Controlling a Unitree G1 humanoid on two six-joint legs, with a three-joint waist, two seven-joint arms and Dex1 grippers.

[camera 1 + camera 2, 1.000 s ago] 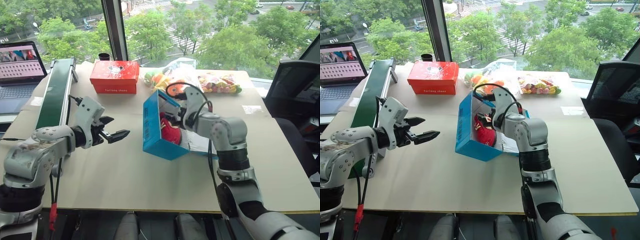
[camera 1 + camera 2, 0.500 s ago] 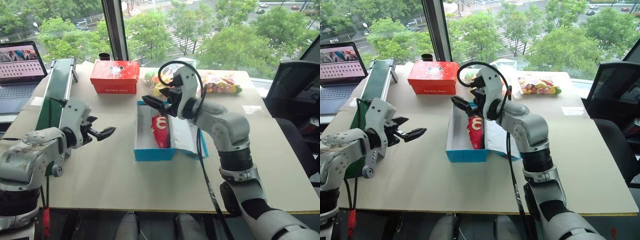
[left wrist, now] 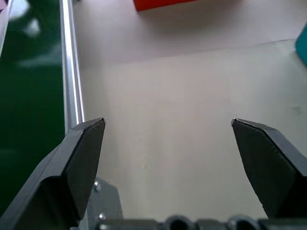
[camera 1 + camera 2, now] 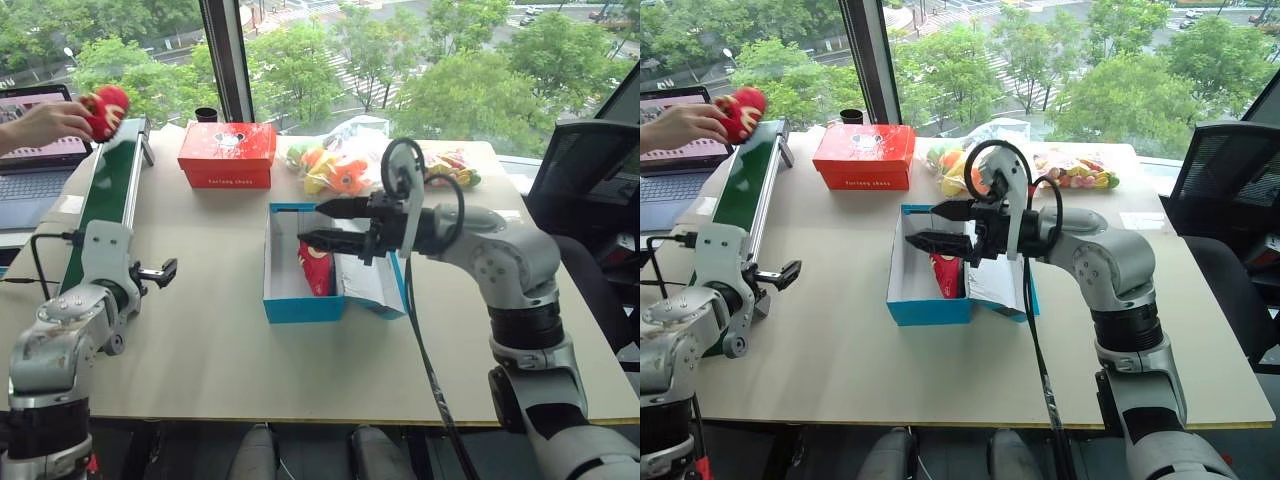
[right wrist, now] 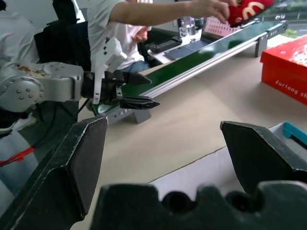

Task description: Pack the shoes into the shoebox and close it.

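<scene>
The fingers of the right gripper (image 4: 318,224) are spread wide and nothing is held between them; they are pointed level toward the robot's left, above the open shoebox (image 4: 300,305). The fingers of the left gripper (image 4: 783,273) are likewise parted wide and empty, as is seen plainly in the left wrist view (image 3: 168,158), where bare tabletop is framed between them. This gripper is held just beside the green conveyor belt (image 4: 108,190), well apart from the shoebox.

The blue shoebox is set flat on the table (image 4: 250,360) with its white interior exposed and its lid folded open on the robot's right side. One red shoe (image 4: 316,268) is lodged inside it, against the right wall. The second red shoe (image 4: 106,108) is held in a person's hand (image 4: 50,122) above the far end of the conveyor belt.

Behind the shoebox, a red box (image 4: 228,154) with white lettering is placed near the window, and bagged plush toys (image 4: 335,170) are piled to its right. A laptop (image 4: 30,160) is stood at the far left.
</scene>
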